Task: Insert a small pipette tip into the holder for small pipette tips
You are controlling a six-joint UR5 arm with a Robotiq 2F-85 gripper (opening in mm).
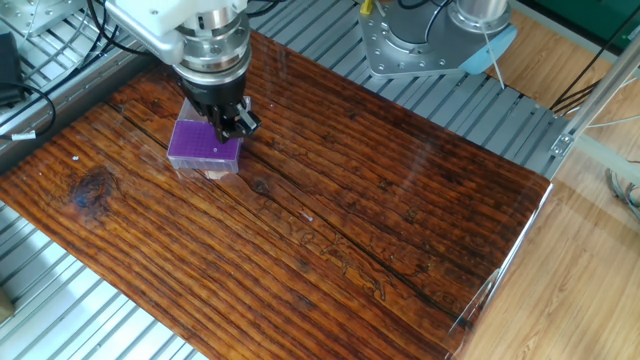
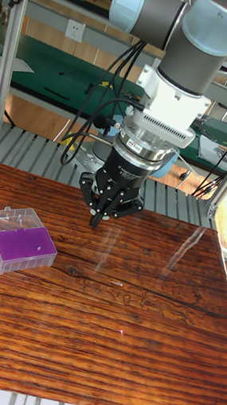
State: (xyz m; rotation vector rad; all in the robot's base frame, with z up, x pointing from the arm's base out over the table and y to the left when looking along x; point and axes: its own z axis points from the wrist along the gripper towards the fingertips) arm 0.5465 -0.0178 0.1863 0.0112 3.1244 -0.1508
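Tall fixed view shows the wooden table (image 2: pixel 110 331) nearest, with the holder (image 2: pixel 17 241) on its left side, purple top up. Farther back, the gripper (image 2: pixel 94 222) hangs above the table, to the right of the holder and not touching it. Its jaws are close together, and a thin tip seems to point down from them, too small to be sure. One tip looks put in already.

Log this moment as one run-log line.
gripper: raised beside holder for small pipette tips | contact: none | tip in jaws: cannot tell
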